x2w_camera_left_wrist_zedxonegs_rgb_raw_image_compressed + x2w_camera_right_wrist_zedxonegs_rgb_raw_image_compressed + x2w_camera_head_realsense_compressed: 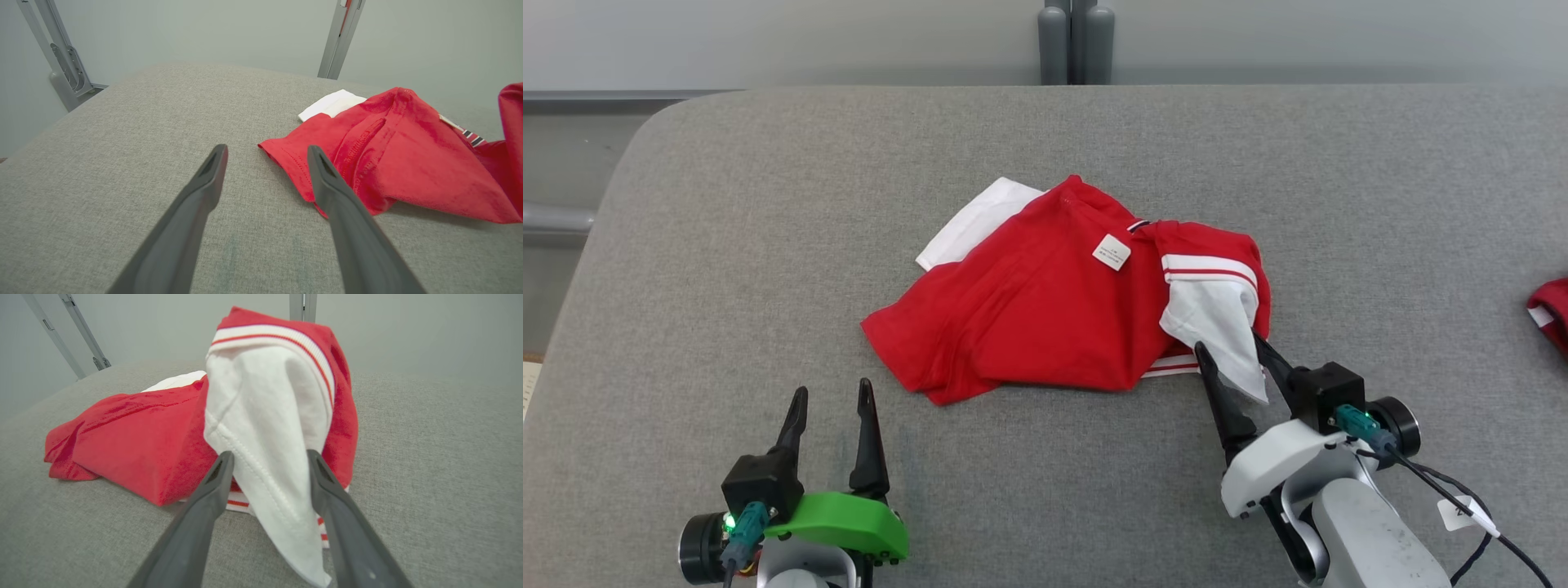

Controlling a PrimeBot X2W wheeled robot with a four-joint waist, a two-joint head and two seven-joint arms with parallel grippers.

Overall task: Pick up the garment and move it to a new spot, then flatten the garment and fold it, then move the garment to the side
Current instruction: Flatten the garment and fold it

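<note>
1. Right fingers (212,490) apart, one on each side of a white flap (265,416) of the garment (135,433). Flap edges sit against both fingers; can't tell if they press on it.
2. Left fingers (196,196) apart, nothing between them but grey cloth. Left gripper (833,388) sits near the front edge, just short of the garment's red hem corner.
3. Garment (1029,310): red with white parts, crumpled and partly doubled over, mid-table on the grey padded surface (727,245). Right gripper (1228,343) is at its front right corner.
4. Head view gives the layout: a square label (1112,251) on the red panel, a bit of black-and-white print, and a white panel (972,224) poking out at the far left.
5. Right wrist view adds the flap's stitched seam, the red-and-white ribbed band above it, and the striped band under the flap tip.
6. Left wrist view, past the left gripper (266,149), shows the hem stitching on the near red corner (294,163). The right finger overlaps that corner in frame; contact unclear.
7. Surroundings: a second red item (1553,314) at the right table edge, well apart, and grey posts (1076,41) behind the far edge.
8. Blocking: the raised flap and the red fold behind it hide the garment's right side from the right wrist camera.
</note>
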